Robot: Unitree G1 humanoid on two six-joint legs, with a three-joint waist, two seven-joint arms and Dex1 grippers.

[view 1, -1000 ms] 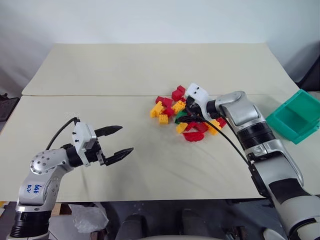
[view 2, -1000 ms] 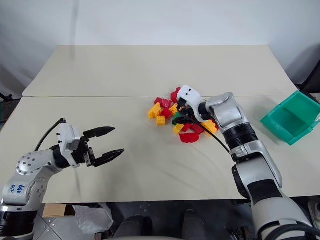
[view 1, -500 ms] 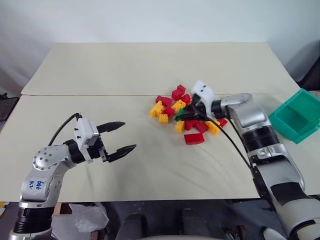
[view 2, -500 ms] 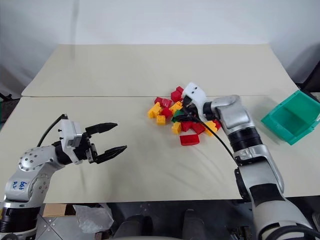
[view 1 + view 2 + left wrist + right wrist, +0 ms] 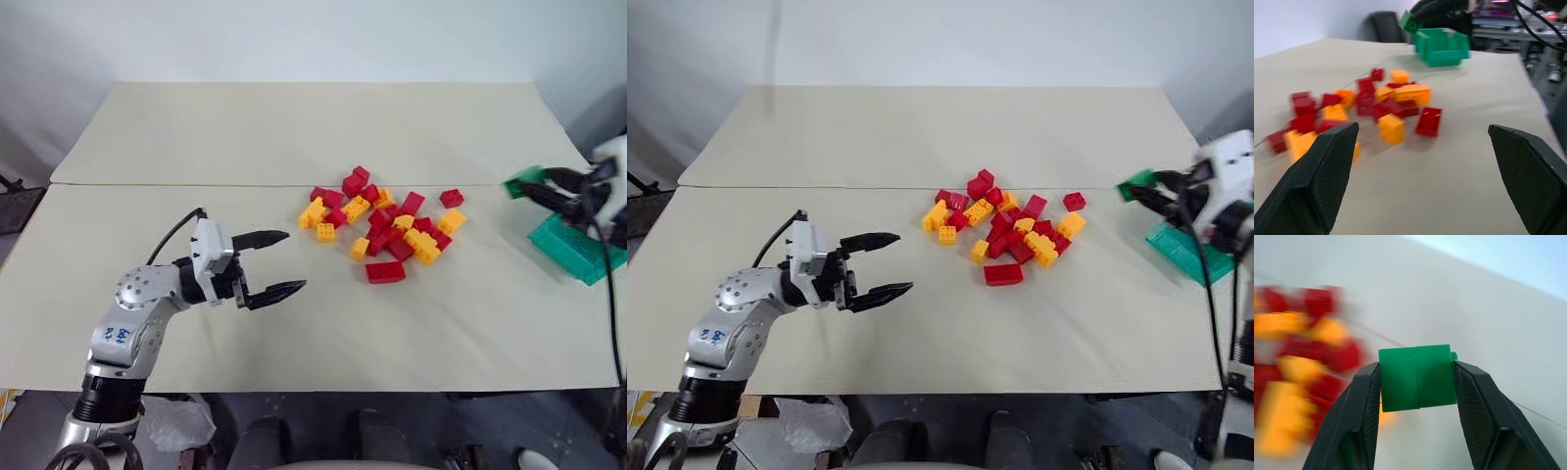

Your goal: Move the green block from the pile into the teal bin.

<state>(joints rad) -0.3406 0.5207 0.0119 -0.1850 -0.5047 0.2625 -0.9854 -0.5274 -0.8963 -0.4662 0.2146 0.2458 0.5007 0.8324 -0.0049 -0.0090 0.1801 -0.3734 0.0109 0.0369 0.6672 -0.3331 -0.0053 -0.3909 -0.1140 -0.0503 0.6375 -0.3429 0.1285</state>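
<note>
Green block point(image 5: 1417, 377) was pinched between the right gripper's point(image 5: 1151, 193) fingers, held above the table point(image 5: 294, 127) just beside the teal bin's point(image 5: 573, 250) near rim. Well apart from the bin, left of the pile point(image 5: 387, 220), the left gripper point(image 5: 279, 262) was spread over bare table.

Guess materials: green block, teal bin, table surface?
Green block: likely hard moulded plastic, smooth satin faces, crisp edges.
Teal bin: probably thin plastic, slight sheen, rimmed top.
Table surface: matte beige sheet or board with one seam; exact material unclear.

Bright even light, soft shadows, wrist views motion-blurred
</note>
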